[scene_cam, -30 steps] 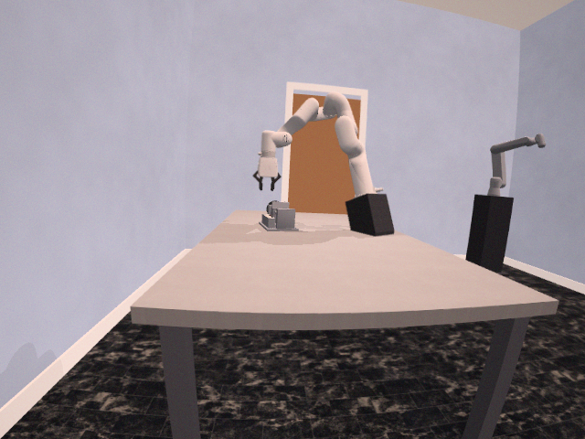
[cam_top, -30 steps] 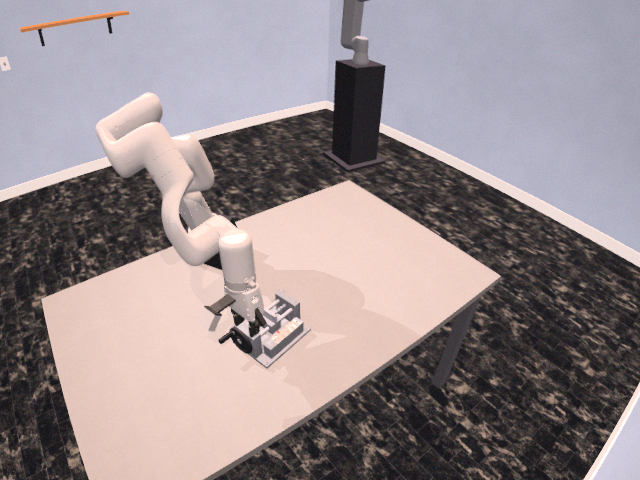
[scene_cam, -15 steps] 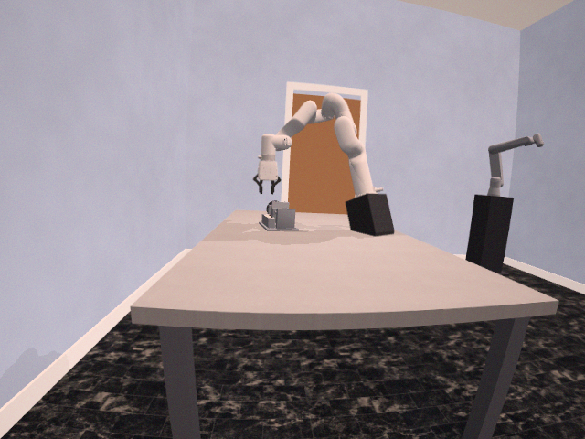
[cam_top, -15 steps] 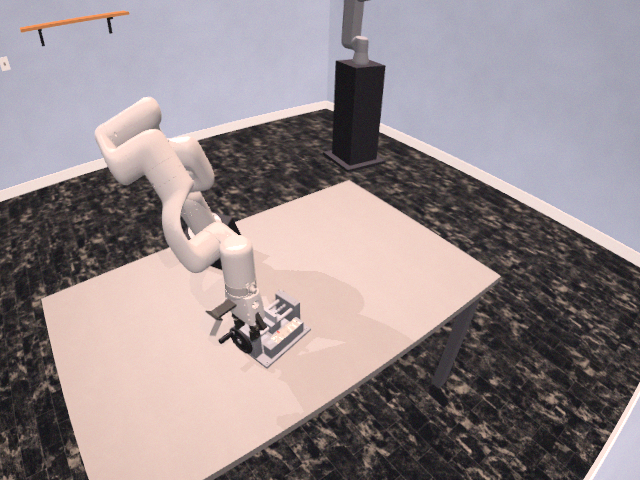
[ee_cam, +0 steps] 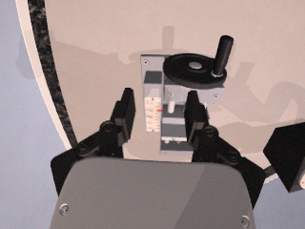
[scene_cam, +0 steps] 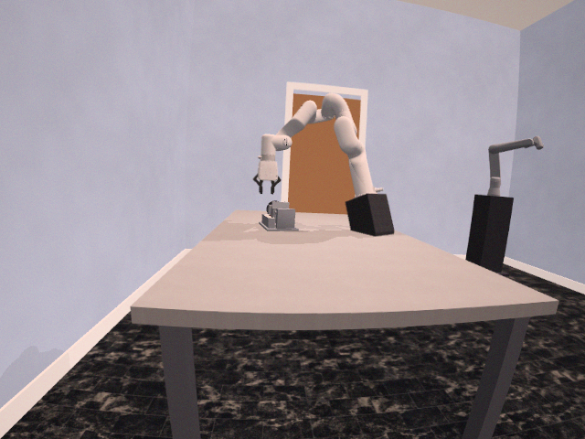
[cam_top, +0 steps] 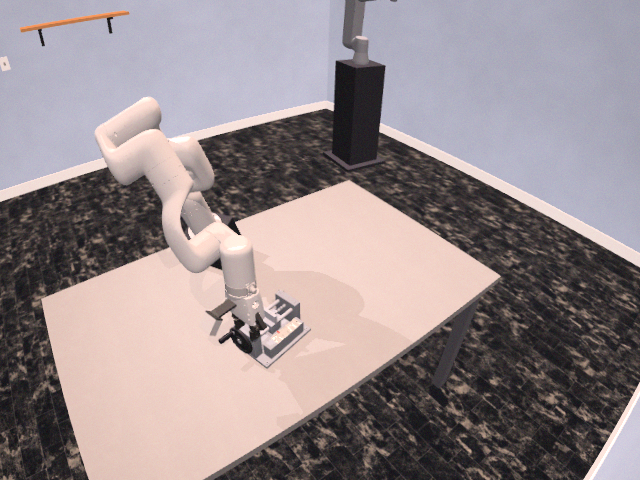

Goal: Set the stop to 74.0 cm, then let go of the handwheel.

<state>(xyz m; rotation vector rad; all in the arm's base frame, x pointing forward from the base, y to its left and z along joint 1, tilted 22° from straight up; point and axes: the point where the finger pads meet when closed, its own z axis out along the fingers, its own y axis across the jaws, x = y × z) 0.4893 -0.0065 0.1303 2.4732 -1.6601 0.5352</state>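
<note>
- One pale rectangular table (cam_top: 155, 403) (scene_cam: 307, 273) (ee_cam: 95, 62) is seen, its near left corner cut off by the bottom of the top view.
- One white jointed arm (cam_top: 170, 175) (scene_cam: 346, 136) is bent over it from the upper left of the top view; its mounting is partly hidden there.
- One tall black pedestal (cam_top: 356, 113) (scene_cam: 491, 231) is topped by one grey arm (cam_top: 354, 25) (scene_cam: 494, 163), cut off by the top view's upper edge.
- One grey metal device on a flat base plate (cam_top: 297, 304) (scene_cam: 285, 219) (ee_cam: 152, 78) is set on the table, at lower centre in the top view.
- One black two-fingered gripper (cam_top: 257, 330) (scene_cam: 266, 190) (ee_cam: 160, 100) is held above the device; its two fingers are spread apart, with nothing gripped.
- One round black handwheel (cam_top: 241, 339) (scene_cam: 271, 206) (ee_cam: 176, 78), with one upright-looking crank handle (cam_top: 225, 337) (ee_cam: 223, 54), is placed beyond the fingertips, upper right in the wrist view, untouched. It is largely hidden by the device in the exterior view.
- One cream printed scale (cam_top: 286, 330) (ee_cam: 152, 116) is seen between the fingers in the wrist view; its figures are too small to be read.
- One red mark (cam_top: 278, 332) (ee_cam: 159, 111) is shown at the scale's edge; the stop's setting cannot be told.

The gripper (cam_top: 257, 331) (scene_cam: 266, 190) (ee_cam: 160, 100) has dropped slightly toward the tabletop (cam_top: 155, 387) (scene_cam: 330, 278) (ee_cam: 95, 24), over the side nearer the long edge opposite the arm's black base (cam_top: 234, 225) (scene_cam: 384, 227) (ee_cam: 286, 155).
</note>
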